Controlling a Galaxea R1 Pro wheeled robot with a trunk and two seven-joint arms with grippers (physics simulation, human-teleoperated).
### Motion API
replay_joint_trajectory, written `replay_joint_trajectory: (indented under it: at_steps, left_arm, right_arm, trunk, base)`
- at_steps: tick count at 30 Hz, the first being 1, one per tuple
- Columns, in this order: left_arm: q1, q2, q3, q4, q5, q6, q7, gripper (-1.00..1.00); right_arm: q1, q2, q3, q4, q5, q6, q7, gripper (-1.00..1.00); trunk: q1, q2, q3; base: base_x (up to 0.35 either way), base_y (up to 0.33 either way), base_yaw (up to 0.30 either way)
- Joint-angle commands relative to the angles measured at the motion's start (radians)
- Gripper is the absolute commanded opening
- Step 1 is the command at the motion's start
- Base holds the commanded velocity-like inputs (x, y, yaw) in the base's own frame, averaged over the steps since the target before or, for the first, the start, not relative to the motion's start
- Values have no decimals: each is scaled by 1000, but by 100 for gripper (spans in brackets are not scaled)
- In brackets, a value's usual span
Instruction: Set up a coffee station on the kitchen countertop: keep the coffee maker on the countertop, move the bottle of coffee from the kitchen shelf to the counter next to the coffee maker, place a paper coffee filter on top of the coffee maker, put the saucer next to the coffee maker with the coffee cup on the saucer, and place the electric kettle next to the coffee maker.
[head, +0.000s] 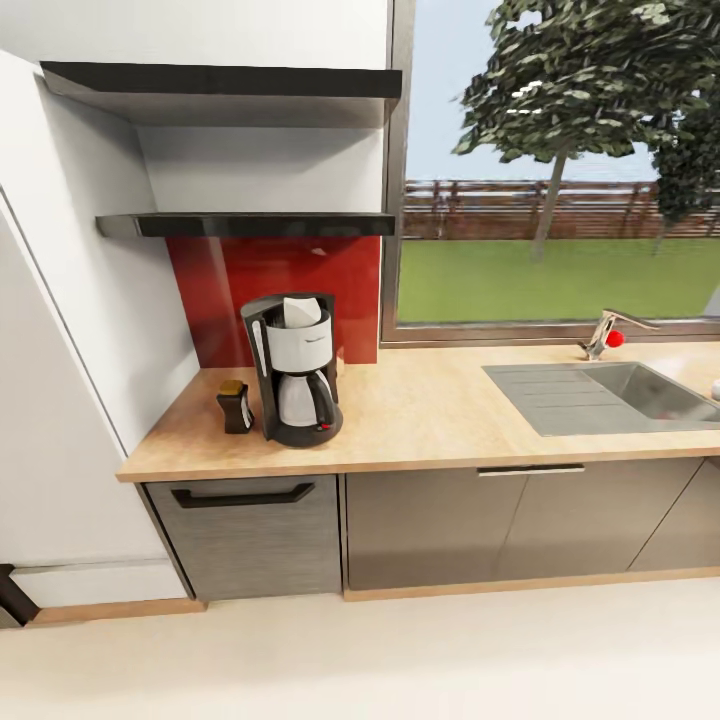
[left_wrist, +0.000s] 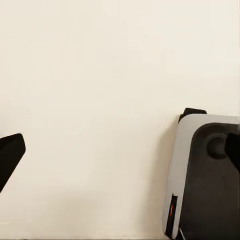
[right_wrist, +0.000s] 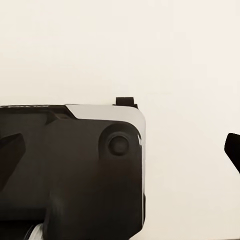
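Note:
The coffee maker (head: 295, 375), black with a white upper body, stands at the left end of the kitchen countertop (head: 430, 410). A white paper coffee filter (head: 300, 312) sits in its top. The bottle of coffee (head: 236, 406), dark with a golden-brown lid, stands just to its left on the counter. Above them the kitchen shelf (head: 250, 225) is bare. The saucer, coffee cup and electric kettle are out of view. My left gripper (left_wrist: 120, 155) and right gripper (right_wrist: 120, 155) are both open, fingertips wide apart, over pale floor and the robot's own base.
A steel sink (head: 640, 390) with a faucet (head: 605, 335) is set in the counter at the right, below a window. A thicker black ledge (head: 220, 85) hangs higher up. Grey cabinet fronts (head: 430, 525) line the counter. A white wall panel (head: 60, 420) stands at the left.

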Motion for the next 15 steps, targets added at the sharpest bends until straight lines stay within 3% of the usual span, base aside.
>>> replay_joint_trajectory:
  at_steps: [1,4,8,15]
  left_arm:
    - [24,1,2,3,3,59,-2,100]
    - [28,1,0,-1,0,150,-3,100]
    - [28,1,0,-3,-2,164,-3,100]
    - [28,0,2,-4,-1,169,-3,100]
  right_arm:
    - [-1,0,-6,1,3,-3,3,100]
    - [-1,1,-7,0,2,-2,3,100]
    - [-1,-1,-9,-1,1,-2,4,100]
    - [-1,-3,-10,-2,1,-2,5,100]
  trunk:
    - [1,-2,-2]
    - [1,-2,-2]
    - [1,-2,-2]
    - [1,-2,-2]
  base:
    - [0,0,0]
    - [0,0,0]
    - [0,0,-90]
    - [0,0,-264]
